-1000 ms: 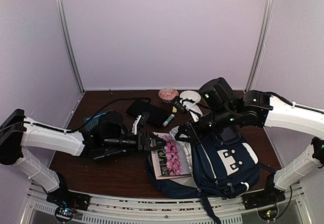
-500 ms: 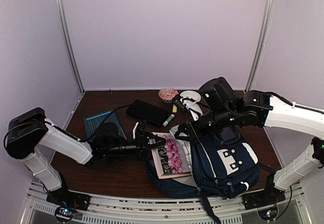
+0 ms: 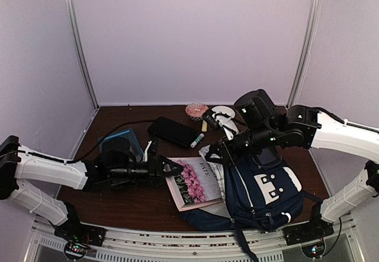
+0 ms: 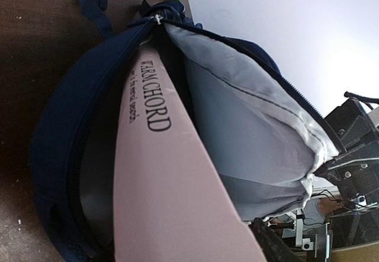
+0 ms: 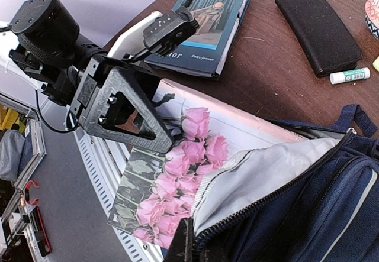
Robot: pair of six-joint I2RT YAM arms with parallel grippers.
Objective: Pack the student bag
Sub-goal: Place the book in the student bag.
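The student bag [image 3: 266,185], navy with a white patch, lies at the front right with its mouth open to the left. Its grey lining [image 4: 249,114] shows in the left wrist view. My left gripper [image 3: 169,170] is shut on the left edge of a book with pink roses on its cover [image 3: 195,182]. The book's right part sits inside the bag's mouth, and its pink spine [image 4: 160,173] runs into the opening. My right gripper [image 3: 216,152] is shut on the bag's upper rim [image 5: 260,173] and holds the mouth open above the book [image 5: 177,173].
A blue book [image 3: 121,141] lies behind my left arm, and it also shows in the right wrist view [image 5: 204,22]. A black case [image 3: 174,131], a lip balm [image 3: 197,141], a pink round item [image 3: 196,109] and a white item [image 3: 222,113] lie at the back.
My left gripper has moved left with the rose book, so more of the cover shows outside the bag's mouth. My right gripper has kept its hold on the rim.
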